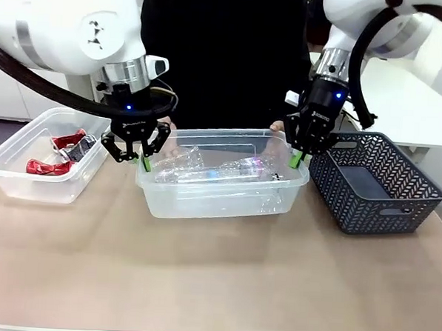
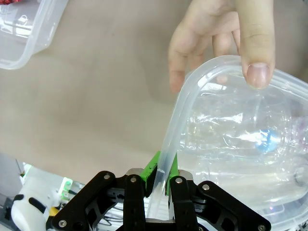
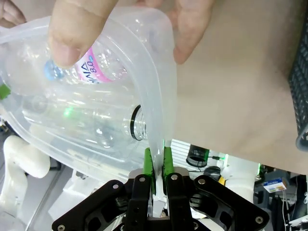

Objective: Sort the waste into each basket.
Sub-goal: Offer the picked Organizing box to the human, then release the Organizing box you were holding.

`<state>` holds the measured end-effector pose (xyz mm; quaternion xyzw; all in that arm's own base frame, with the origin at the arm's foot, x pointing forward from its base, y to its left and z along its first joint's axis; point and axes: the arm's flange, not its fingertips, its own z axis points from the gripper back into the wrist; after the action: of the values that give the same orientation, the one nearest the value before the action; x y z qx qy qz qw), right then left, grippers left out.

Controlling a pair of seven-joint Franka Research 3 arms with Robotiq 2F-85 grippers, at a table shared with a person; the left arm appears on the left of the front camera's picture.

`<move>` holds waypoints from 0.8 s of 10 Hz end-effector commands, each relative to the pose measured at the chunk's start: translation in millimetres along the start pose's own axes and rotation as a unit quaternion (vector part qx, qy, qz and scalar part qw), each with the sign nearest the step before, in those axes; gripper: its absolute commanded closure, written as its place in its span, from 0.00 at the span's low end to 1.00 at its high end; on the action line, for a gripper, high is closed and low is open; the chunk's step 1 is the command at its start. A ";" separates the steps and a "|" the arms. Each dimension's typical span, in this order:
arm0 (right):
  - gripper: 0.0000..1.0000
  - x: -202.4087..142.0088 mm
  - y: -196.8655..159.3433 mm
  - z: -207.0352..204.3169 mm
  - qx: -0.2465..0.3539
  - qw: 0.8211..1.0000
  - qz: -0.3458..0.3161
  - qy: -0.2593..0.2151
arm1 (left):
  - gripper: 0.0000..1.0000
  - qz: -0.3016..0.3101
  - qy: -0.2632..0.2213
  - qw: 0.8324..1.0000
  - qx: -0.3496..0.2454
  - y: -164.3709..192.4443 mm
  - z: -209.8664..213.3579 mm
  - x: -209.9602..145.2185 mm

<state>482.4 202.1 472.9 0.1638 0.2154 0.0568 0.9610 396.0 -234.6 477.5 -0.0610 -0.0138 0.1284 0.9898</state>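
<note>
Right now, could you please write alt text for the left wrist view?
The left gripper is shut on the rim of a clear tub holding clear plastic bottles. A person's hand grips the tub's far rim; another clear tub stands on the tan table.

Bright, even indoor light with soft shadows; white glare glints on clear plastic, and wrist views warp at edges.

Crushed clear bottles (image 1: 213, 170) overlap inside the middle tub (image 1: 219, 199), too jumbled to count, their labels blurred through the plastic. The person (image 1: 223, 54) at the tabletop's far side is cut off at the picture's top. The tub's walls partly hide the person's hands (image 1: 277, 128).
</note>
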 end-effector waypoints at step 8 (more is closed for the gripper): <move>0.91 -1.0 1.2 0.4 0.000 1.000 0.001 -0.001 | 0.80 0.001 -0.001 1.000 -0.001 0.8 0.9 0.9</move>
<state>482.0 202.5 473.3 0.1636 0.2151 0.0573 0.9611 396.7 -233.5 478.1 -0.0615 -0.0148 0.1293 0.9896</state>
